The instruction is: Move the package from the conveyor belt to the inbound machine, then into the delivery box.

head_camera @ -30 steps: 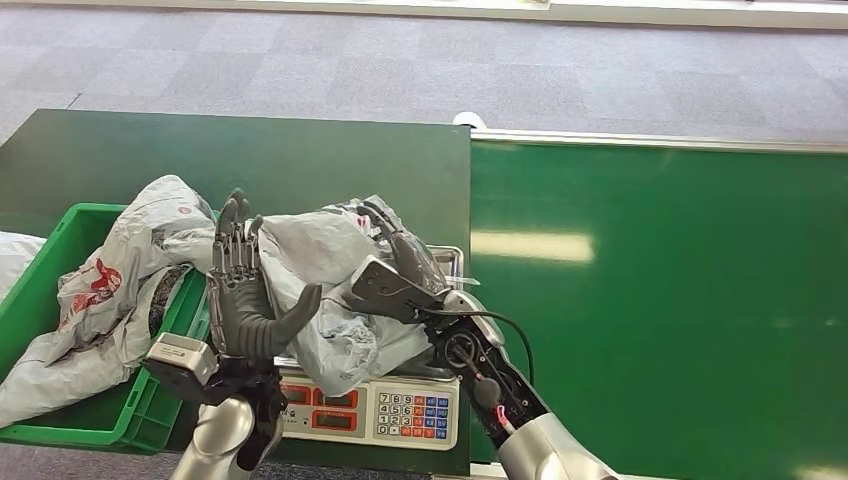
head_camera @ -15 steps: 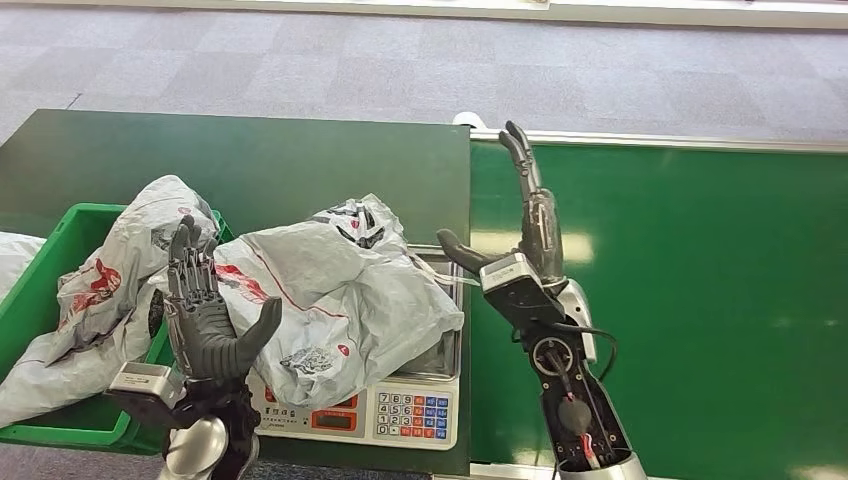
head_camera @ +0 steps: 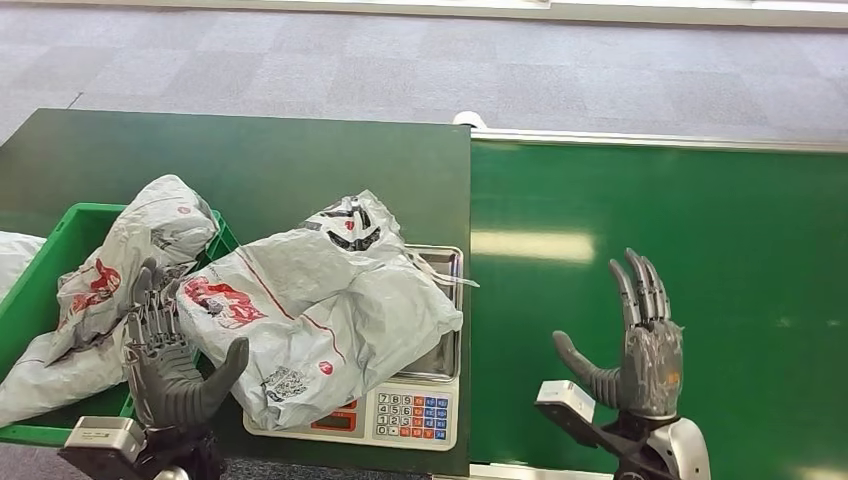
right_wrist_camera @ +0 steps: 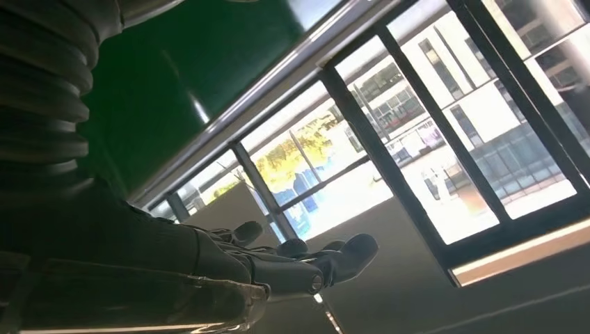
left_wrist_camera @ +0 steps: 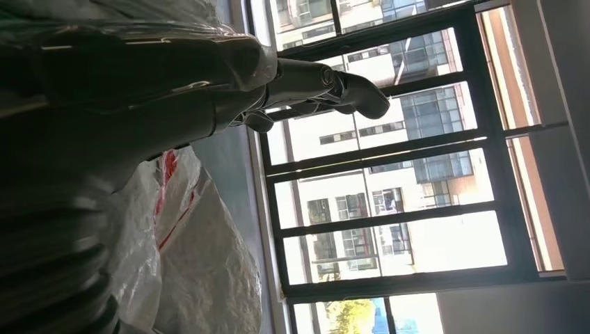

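Much of the scale (head_camera: 405, 405) is hidden under the package (head_camera: 320, 310). Another bag (head_camera: 95, 290) is heaped in the green bin (head_camera: 40, 265). Left hand (head_camera: 170, 365) and right hand (head_camera: 640, 345) are held spread, empty

Parcel-sorting station, mock logistics setup inside an office-type building. Wide green conveyor belt (head_camera: 660, 270) with metal edge rail, dark green table (head_camera: 250, 160) butted against it, electronic weighing scale (head_camera: 400, 405) with keypad and red displays, green plastic crate (head_camera: 60, 330) holding grey poly mailer bags (head_camera: 110, 270), another mailer (head_camera: 320, 300) on the scale. Grey carpet-tile floor (head_camera: 400, 60). Wrist views show big dark-framed windows (left_wrist_camera: 417, 174), multi-storey buildings outside.
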`<state>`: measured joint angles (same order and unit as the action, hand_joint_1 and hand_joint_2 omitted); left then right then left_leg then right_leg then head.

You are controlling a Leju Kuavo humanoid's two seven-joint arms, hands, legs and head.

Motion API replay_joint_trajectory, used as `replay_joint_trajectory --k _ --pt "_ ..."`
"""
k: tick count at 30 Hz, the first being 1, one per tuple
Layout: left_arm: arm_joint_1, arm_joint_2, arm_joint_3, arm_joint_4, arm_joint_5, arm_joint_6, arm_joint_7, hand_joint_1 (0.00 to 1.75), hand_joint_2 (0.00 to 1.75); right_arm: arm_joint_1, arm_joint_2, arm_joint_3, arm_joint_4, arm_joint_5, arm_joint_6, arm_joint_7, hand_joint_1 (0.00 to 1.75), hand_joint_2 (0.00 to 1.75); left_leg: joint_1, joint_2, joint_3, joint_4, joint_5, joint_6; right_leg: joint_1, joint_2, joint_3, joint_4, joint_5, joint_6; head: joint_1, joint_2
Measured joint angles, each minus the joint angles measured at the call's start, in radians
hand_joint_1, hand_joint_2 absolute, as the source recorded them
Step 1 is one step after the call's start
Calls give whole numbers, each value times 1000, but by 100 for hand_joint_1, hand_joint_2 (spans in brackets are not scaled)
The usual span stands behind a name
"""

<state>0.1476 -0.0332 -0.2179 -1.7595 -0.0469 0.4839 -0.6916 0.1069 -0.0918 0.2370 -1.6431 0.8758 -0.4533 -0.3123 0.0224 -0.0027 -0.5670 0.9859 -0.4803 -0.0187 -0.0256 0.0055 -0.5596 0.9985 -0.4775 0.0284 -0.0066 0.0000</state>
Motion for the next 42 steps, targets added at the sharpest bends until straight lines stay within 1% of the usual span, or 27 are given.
replay_joint_trajectory --k 4,7,12,14,15,17,19,21,23,26,29,36,40,42 --pt "28 16 28 -26 -56 32 5 0 175 127 -36 1 -44 -24 -35 36 0 175 0 1 0 0 0 0 0 0 0 0 0 0 0 0" --pt "35 27 57 -52 -189 66 39 0 175 189 -47 13 -68 -23 -37 70 0 175 0 1 0 0 0 0 0 0 0 0 0 0 0 0" --pt "19 58 90 -102 -511 98 153 0 175 243 -46 53 -92 -2 -15 114 0 175 0 1 2 0 0 -1 0 0 1 0 0 -1 0 0" --pt "4 78 90 -115 -566 98 178 0 175 252 -41 65 -95 -16 -3 112 0 175 0 1 2 0 0 -1 0 0 1 0 0 -1 0 0" --pt "-8 89 87 -118 -566 88 187 0 175 255 -38 70 -95 -24 0 110 0 175 0 1 2 0 0 -1 0 0 1 0 0 -1 0 0" --pt "-44 113 74 -120 -532 48 200 0 175 258 -32 78 -95 -39 6 104 0 175 0 1 2 0 0 -1 0 0 0 0 0 -1 0 0" --pt "-89 132 56 -117 -481 -13 207 0 175 258 -22 81 -95 -46 14 101 0 175 0 1 3 0 0 -1 0 0 1 0 0 -1 0 0" --pt "-130 142 35 -108 -460 -79 222 0 175 259 -8 82 -95 -44 24 98 0 175 0 1 3 0 0 -1 0 0 2 0 0 -1 0 0" --pt "-167 146 10 -95 -482 -146 256 0 175 262 7 82 -96 -35 39 93 0 175 0 1 3 0 0 -1 0 0 2 0 0 -1 0 0" --pt "-216 146 -34 -62 -536 -244 314 0 175 263 27 82 -97 -18 62 87 0 175 0 2 3 0 0 0 0 0 2 0 0 0 0 0" --pt "-265 143 -77 -12 -558 -318 343 0 175 260 43 81 -97 -6 78 81 0 175 0 2 3 0 0 -1 0 0 1 0 0 0 0 0" --pt "-363 132 -176 141 -576 -438 387 0 175 241 60 79 -97 -9 98 63 0 175 0 2 3 0 0 -1 0 1 1 0 0 0 0 0" --pt "-397 119 -232 233 -608 -520 433 0 175 224 64 79 -97 -13 113 50 0 175 0 2 3 0 0 -1 0 1 2 0 0 0 0 0" --pt "-405 109 -255 273 -618 -538 442 0 175 216 65 79 -97 -14 116 48 0 175 0 2 3 0 0 0 0 1 2 0 0 0 0 0"
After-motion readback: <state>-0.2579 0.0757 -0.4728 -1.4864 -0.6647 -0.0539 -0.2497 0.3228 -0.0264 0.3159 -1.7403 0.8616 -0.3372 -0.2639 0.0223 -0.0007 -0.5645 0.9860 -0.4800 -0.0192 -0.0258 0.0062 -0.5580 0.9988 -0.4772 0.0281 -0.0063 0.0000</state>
